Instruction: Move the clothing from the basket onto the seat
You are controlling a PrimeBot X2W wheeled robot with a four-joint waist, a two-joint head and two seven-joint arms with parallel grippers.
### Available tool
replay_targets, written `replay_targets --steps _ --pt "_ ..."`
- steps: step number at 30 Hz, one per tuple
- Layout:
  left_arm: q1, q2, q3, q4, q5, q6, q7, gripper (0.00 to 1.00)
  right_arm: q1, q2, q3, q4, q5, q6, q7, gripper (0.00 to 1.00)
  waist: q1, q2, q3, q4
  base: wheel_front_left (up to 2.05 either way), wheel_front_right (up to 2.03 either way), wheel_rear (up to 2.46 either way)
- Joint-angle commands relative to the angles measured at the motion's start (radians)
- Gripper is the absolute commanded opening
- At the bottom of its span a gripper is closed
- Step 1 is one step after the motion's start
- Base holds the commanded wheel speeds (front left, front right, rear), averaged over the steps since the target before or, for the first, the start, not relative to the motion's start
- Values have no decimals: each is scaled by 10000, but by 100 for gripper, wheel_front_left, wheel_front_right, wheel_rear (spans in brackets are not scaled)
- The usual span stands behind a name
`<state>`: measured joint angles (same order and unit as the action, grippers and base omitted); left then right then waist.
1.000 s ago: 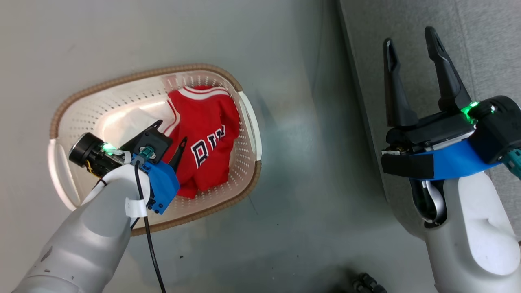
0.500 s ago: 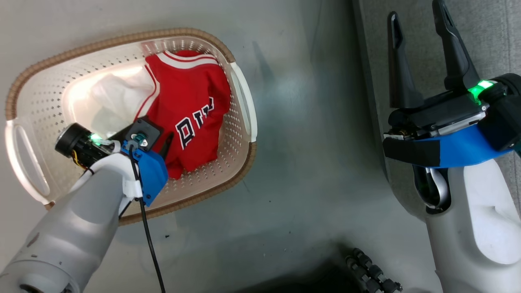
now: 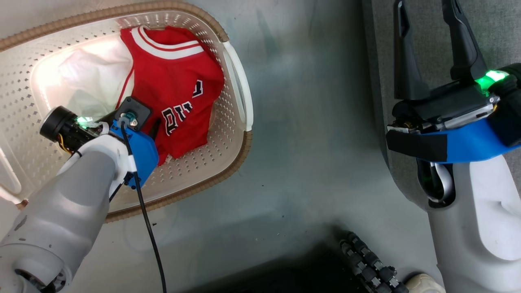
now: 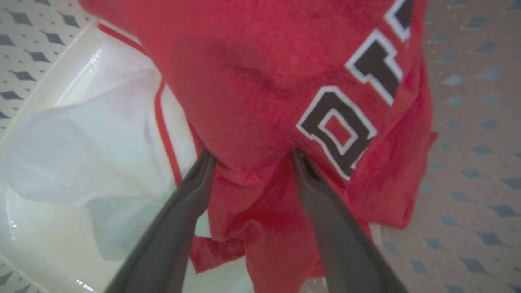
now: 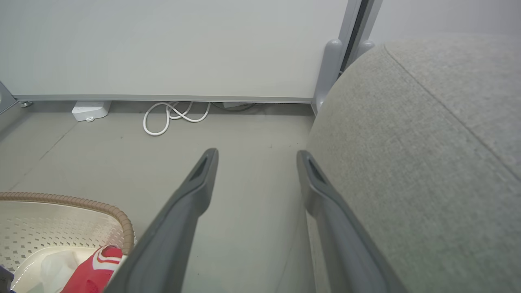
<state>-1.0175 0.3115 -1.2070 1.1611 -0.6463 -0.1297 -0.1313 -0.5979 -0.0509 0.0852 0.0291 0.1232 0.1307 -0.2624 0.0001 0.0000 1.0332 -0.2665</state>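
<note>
Head view: one cream basket (image 3: 233, 156) stands on the grey floor (image 3: 309, 134), and one red jersey (image 3: 175, 77) lies inside it against its right wall, over something white. The left hand (image 3: 153, 131) points down into the basket at the jersey's lower edge. Right of the basket, the right hand (image 3: 425, 16) points up over the grey seat (image 3: 502, 32), fingers apart and holding nothing.

Left wrist view: two dark fingers (image 4: 191, 191) stand apart, tips sunk into the red fabric, not clamped on it.

Right wrist view: two spread fingers (image 5: 195, 183), the basket's corner at lower left, the seat at right.
</note>
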Motion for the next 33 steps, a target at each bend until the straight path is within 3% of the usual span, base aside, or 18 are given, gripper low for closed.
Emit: replay_targets --steps 1,4,5,6,7,20,33 --pt "-194 -10 -48 87 -101 -5 132 100 -196 9 -5 -57 53 1 -38 100 -1 0 77 -40 0 0 0" --pt "-310 -56 -217 91 -235 -5 268 100 -206 9 6 -61 82 1 -38 100 -1 0 154 -72 0 0 0" --pt "-339 -58 -264 92 -249 -5 325 89 -213 11 13 -69 88 1 -38 100 -1 0 173 -78 0 0 0" --pt "-388 -66 -314 59 -244 -5 310 35 -221 11 18 -65 93 1 -38 100 -1 0 191 -83 0 0 0" --pt "-443 -61 -357 39 -253 -5 244 0 -233 11 14 -61 99 1 -38 100 -1 0 207 -87 0 0 0" --pt "-427 -182 -632 -137 -575 -5 141 0 -260 9 -81 63 8 1 -38 100 -1 0 40 74 0 0 0" --pt "35 -610 -757 -1213 -487 -5 -635 0 94 -158 -362 215 -148 1 -38 100 -1 0 -988 738 0 0 0"
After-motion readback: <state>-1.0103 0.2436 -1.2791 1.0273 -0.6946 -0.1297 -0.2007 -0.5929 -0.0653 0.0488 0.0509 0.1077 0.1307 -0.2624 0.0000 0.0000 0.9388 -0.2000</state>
